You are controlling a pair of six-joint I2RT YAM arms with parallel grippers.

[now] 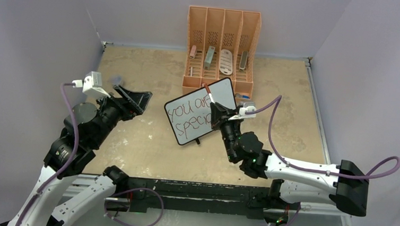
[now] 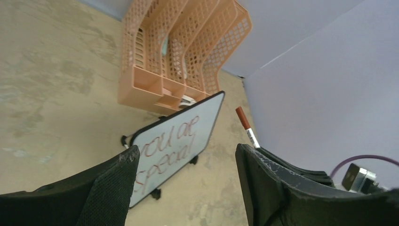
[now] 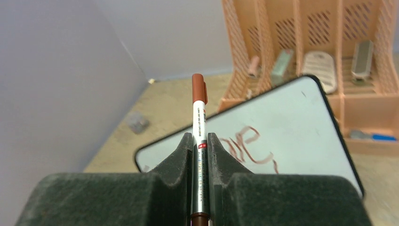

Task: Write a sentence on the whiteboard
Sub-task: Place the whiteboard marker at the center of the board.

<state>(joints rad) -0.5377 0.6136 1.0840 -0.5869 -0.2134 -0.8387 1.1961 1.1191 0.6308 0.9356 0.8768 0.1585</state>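
The whiteboard (image 1: 226,93) stands tilted on small black feet in front of the orange organizer; it also shows in the left wrist view (image 2: 209,115) and the right wrist view (image 3: 301,117). The sentence (image 1: 193,112) is red-brown, in two lines, "you are" over "special" (image 2: 171,141); only part of it shows in the right wrist view (image 3: 249,146). My right gripper (image 1: 216,113) is at the board's right edge, shut on a red-brown marker (image 3: 199,113) whose capped end sticks up (image 1: 208,91). My left gripper (image 1: 135,99) is open and empty, left of the board (image 2: 187,151).
The orange organizer (image 1: 222,45) stands at the back wall with several small things in its slots and a blue item in its front tray (image 3: 371,136). A small grey object (image 1: 118,79) lies near the left wall. Walls close the table on the left, back and right.
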